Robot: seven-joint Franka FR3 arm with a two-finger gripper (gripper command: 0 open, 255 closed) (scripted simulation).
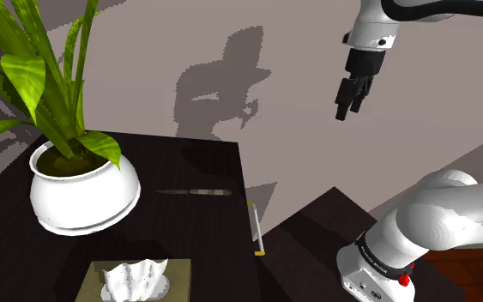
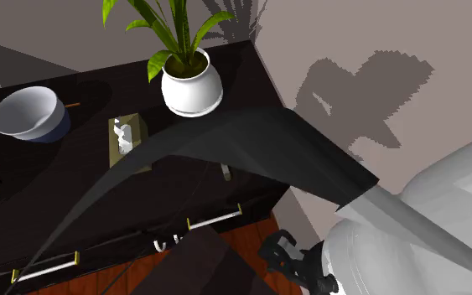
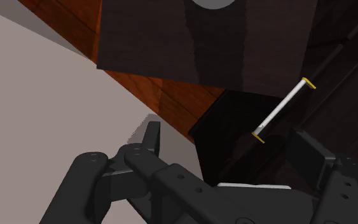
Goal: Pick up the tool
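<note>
End effector [image 1: 347, 110] aloft, fingers [image 3: 151, 137] spread, thin tool [image 1: 195, 192] faint on dark table [image 1: 198, 244]

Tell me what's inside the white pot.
A green leafy plant rises from the white pot, with dark soil showing at its rim. Anything below the soil is covered by it and the pot's wall.

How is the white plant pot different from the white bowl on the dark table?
The pot holds a green plant; the bowl shows just its white inside. The pot is round-bellied with a narrower mouth; the bowl opens wide. The pot stands near the table's end by the wall, the bowl towards the second exterior view's left, with a tissue box between them. Both are white and sit on the same table.
</note>
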